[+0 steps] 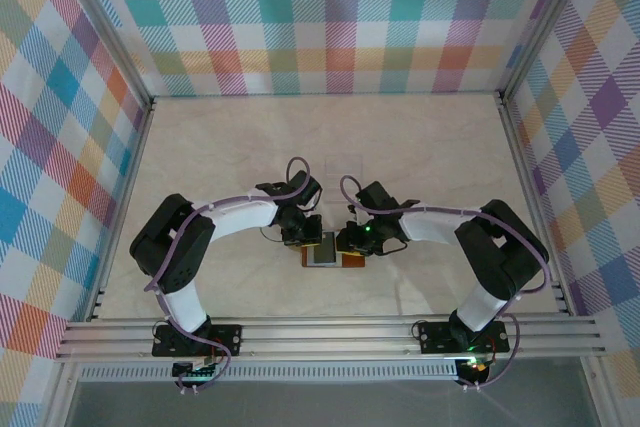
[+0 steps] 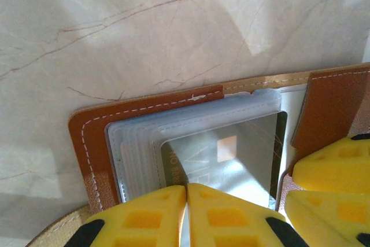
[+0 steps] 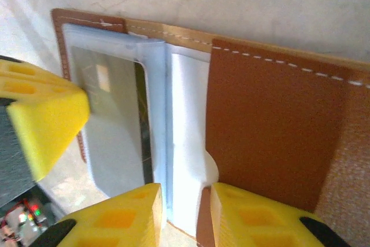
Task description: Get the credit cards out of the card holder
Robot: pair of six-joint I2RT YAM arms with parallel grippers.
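Centrally, we find the card holder (image 2: 87,143) spread open on the table (image 1: 420,147) (pale pockets upward). Left gripper (image 2: 186,201) fingers meet at the edge of a silvery credit card (image 2: 231,154); a pinch we cannot confirm. Right gripper (image 3: 184,215), fingers slightly apart, straddles the leather flap's edge.

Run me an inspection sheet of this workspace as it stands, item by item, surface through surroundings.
Surface: pale marbled table, mostly bare around the work.
Job's things: card holder lies open and flat by the arms; a silvery credit card lies at its clear sleeves, not yet out.
Clutter: a faint clear tray or case just beyond the grippers.
Grippers: left gripper shut at the card's near edge; right gripper jaws apart, tips on the holder astride its fold, grip unclear.
Cables: purple cables loop over both wrists, away from the holder.
Surroundings: checked cloth walls, aluminium rail at the near edge.
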